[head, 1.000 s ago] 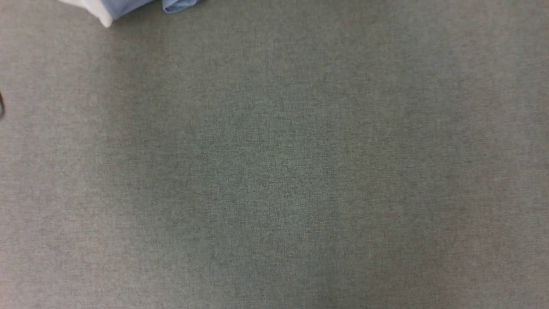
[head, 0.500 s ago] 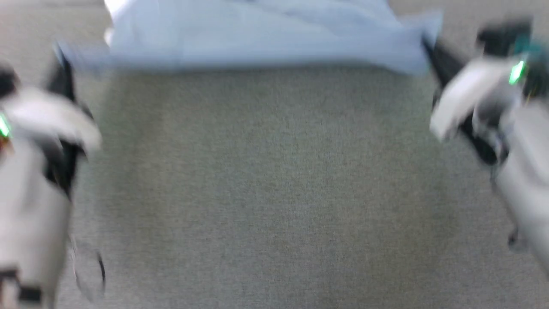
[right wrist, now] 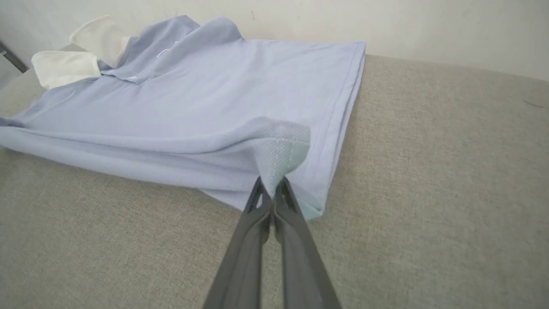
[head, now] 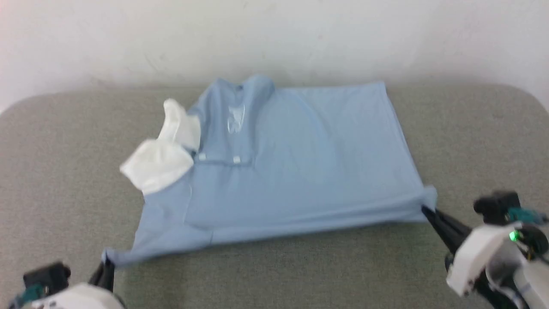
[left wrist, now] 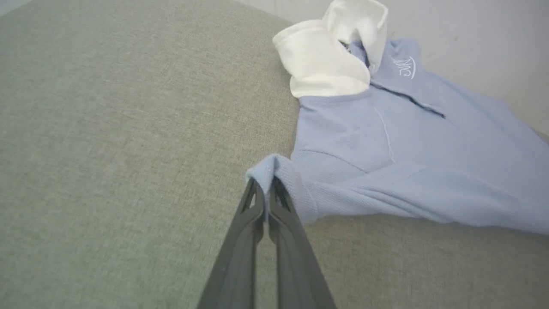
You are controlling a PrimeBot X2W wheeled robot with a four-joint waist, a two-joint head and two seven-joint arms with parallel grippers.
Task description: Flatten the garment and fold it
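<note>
The garment (head: 300, 163), a light blue polo shirt with a white collar (head: 161, 159) and a white script logo (head: 235, 118), lies spread sideways on the grey table (head: 274, 274), collar to the left. My left gripper (head: 105, 264) is shut on its near left corner, and in the left wrist view the fingertips (left wrist: 266, 191) pinch a bunched fold of the garment (left wrist: 407, 141). My right gripper (head: 426, 209) is shut on the near right corner; the right wrist view shows its tips (right wrist: 271, 186) clamped on the lifted cloth of the garment (right wrist: 206, 98). The near edge is pulled taut between both grippers.
A pale wall (head: 274, 38) runs right behind the table's rounded far edge. Bare grey cloth surface lies in front of the shirt and to both sides of it.
The head camera has swung upward, from bare table to the whole shirt and wall. Both grippers, holding the shirt's near corners, now show at the bottom corners.
</note>
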